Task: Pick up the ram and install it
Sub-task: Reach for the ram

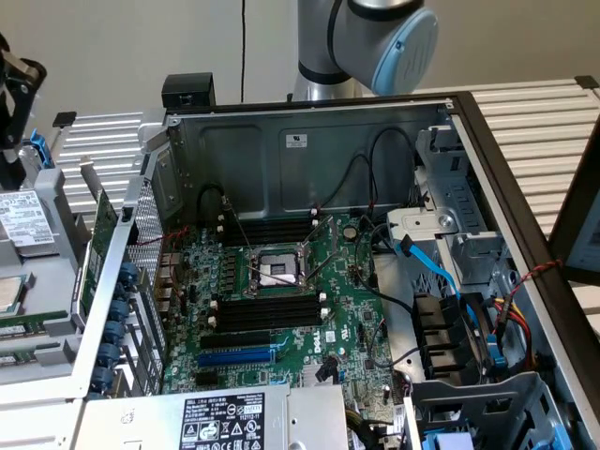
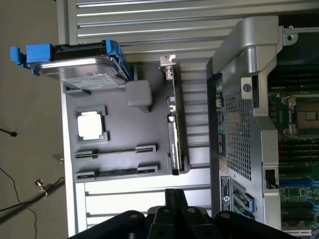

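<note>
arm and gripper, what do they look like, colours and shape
The arm is a smooth silver-grey metal tube with a rounded joint closed by a pale blue cap. In the wrist view the gripper is all black, with a blocky, rounded body. No markings can be made out on either.

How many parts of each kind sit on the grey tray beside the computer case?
hard drive: 1
processor: 1
expansion card: 1
ram: 1 clearly seen; the other long holder may keep a second, I cannot tell
Total: 4 sure
</note>
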Available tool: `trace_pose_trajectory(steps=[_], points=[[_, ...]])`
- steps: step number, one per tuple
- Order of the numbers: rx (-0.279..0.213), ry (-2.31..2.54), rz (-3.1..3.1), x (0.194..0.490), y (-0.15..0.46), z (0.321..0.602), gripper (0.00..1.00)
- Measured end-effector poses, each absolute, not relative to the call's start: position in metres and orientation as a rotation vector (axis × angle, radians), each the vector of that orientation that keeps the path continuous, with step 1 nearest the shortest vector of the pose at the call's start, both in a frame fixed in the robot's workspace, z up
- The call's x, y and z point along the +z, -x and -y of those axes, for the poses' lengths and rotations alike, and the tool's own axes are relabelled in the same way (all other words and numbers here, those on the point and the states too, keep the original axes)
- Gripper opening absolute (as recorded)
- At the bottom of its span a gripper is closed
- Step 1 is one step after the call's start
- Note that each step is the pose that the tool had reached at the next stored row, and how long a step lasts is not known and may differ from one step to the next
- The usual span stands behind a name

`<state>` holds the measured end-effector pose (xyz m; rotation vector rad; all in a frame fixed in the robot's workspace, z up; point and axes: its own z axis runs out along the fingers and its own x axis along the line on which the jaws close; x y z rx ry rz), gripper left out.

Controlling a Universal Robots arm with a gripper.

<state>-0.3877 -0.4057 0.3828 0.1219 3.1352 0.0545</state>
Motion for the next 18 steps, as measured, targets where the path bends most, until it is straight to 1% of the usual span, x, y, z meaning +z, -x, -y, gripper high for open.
trace_pose_trajectory(steps=[18], points=[[0.054,-0.123,-3.144,0.38,0.441,0.406,0.11]])
